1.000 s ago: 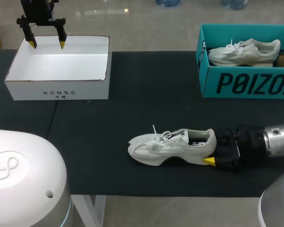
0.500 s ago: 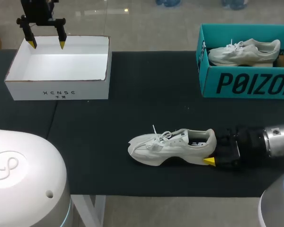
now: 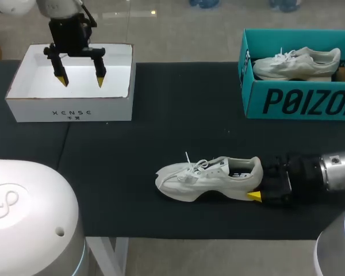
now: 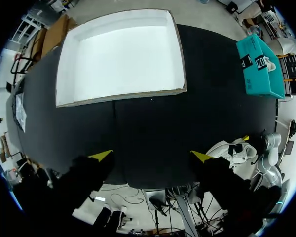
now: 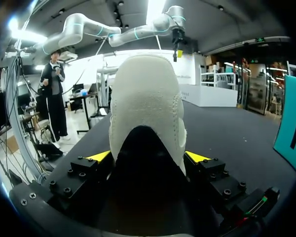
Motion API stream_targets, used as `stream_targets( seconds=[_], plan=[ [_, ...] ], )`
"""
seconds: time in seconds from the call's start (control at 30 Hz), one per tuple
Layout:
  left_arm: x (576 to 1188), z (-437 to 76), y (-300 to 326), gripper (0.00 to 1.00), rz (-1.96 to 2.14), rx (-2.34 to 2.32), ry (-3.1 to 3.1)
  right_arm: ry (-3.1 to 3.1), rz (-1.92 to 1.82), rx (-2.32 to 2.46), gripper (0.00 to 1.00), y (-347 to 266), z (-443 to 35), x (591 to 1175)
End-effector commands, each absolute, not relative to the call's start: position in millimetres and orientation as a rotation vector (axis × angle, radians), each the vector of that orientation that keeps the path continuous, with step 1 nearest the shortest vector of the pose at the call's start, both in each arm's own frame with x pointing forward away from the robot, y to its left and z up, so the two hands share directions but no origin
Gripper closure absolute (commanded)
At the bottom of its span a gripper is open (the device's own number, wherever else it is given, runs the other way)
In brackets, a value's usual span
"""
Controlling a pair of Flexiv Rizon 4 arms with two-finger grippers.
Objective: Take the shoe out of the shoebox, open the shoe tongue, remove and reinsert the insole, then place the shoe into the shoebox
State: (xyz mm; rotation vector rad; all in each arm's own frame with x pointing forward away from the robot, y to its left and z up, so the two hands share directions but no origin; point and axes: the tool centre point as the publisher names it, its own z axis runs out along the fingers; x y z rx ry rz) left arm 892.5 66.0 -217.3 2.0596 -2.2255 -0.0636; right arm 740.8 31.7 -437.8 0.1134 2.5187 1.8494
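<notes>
Right gripper [image 5: 148, 156] clamps your shoe [image 3: 207, 178] at the heel; left gripper [image 3: 80, 81] spread wide, unladen.
Teal shoebox [image 3: 299, 100] holds second shoe [image 3: 296, 62]; left hangs over white box [image 3: 69, 109].

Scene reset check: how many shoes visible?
2. White shoe on the mat, heel between the fingers of the right gripper; second shoe inside the teal box, which could hide more.

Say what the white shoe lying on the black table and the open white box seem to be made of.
White lace-up shoe: seemingly leather or synthetic leather, matt; its heel shows a fine pebbled grain. Open white box: probably cardboard with a matt white facing; brown raw edges show along the rim.
</notes>
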Motion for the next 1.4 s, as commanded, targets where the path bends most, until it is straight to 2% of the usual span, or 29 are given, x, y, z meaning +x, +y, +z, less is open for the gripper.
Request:
stream_targets(
  seconds=[0.03, 0.27, 0.9, 1.4],
  plan=[
    [832.3, -226.9, 50.1, 0.00, 0.036, 2.073, -2.290, 2.519, 1.845, 0.115, 1.00, 33.9, -441.5, 737.9],
    [801.0, -231.4, 24.0, 0.00, -0.031, 2.005, -2.388, 2.519, 1.845, 0.115, 1.00, 33.9, -441.5, 737.9],
    [797.7, -233.1, 19.4, 0.00, -0.052, 2.025, -2.408, 2.519, 1.845, 0.115, 1.00, 33.9, -441.5, 737.9],
    [716.5, -245.3, -129.6, 0.00, 0.066, 1.868, -2.465, 2.519, 1.845, 0.115, 1.00, 33.9, -441.5, 737.9]
  ],
)
